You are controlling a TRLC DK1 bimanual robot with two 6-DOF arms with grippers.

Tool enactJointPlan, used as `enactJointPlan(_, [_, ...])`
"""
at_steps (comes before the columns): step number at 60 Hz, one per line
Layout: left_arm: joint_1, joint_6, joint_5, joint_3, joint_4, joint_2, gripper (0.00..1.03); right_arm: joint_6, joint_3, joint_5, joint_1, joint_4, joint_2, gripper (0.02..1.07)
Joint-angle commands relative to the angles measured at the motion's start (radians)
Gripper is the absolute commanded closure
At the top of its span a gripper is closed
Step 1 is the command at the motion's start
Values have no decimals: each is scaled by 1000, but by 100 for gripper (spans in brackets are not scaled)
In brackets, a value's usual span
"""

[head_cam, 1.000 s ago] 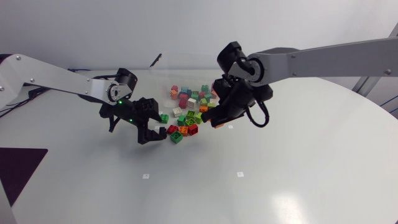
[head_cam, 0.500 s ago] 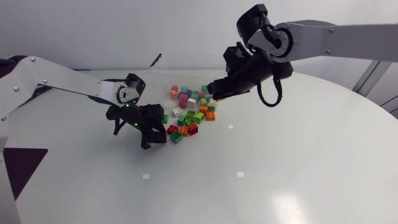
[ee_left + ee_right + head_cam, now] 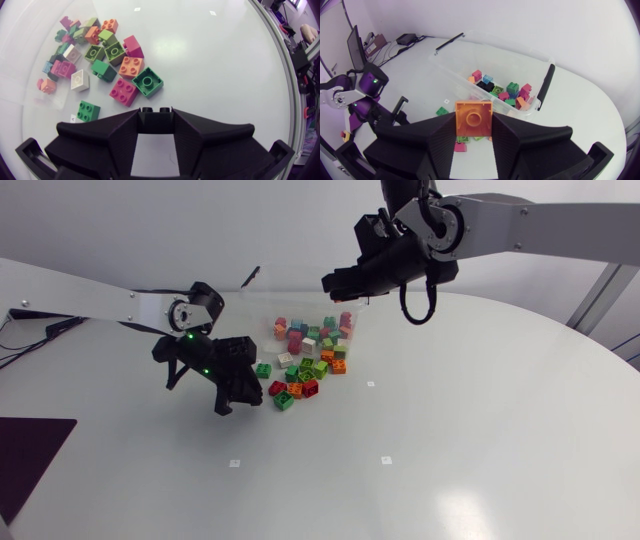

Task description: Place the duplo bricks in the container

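Looking down in the head view, we find the container (image 3: 250, 277), clear with black handles, toward the far edge of the counter (image 3: 480, 440). A cluster of stored bricks (image 3: 300, 332) already lies inside it. The loose bricks (image 3: 300, 385) lie on the counter just beside the container's near wall. Our left arm (image 3: 90, 300) comes in from the left edge. The left fingers (image 3: 228, 398) sit low over the counter, just beside the loose bricks on their left, closed on a black brick. Our right arm (image 3: 540, 230) comes in from the right edge, and the right fingers (image 3: 330, 281) are raised near the container's far right corner. From this view we cannot tell what they carry.

In the left wrist view, the left fingers (image 3: 125, 130) are closed on a black brick. Ahead of them lie the loose bricks: a green brick (image 3: 88, 111) nearest, then a magenta brick (image 3: 124, 92) close against a second green one, with more colours behind.

In the right wrist view, the right fingers (image 3: 440, 132) are closed on an orange brick (image 3: 475, 117), one finger on each side of it. It hangs above the counter — beyond and below it is the container (image 3: 485, 50) with the stored bricks (image 3: 505, 90) in it. A few loose bricks (image 3: 441, 111) lie on the counter outside its near wall, and the left arm (image 3: 365, 85) is beside them.
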Motion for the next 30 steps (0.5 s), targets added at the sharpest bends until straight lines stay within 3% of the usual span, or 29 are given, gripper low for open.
enactJointPlan(1, [-1, 35, 8, -29, -23, -56, 76, 25, 45, 17, -8, 28, 64, 80])
enactJointPlan(30, [1, -28, 29, 8, -69, -236, 76, 28, 379, 96, -8, 26, 350, 80])
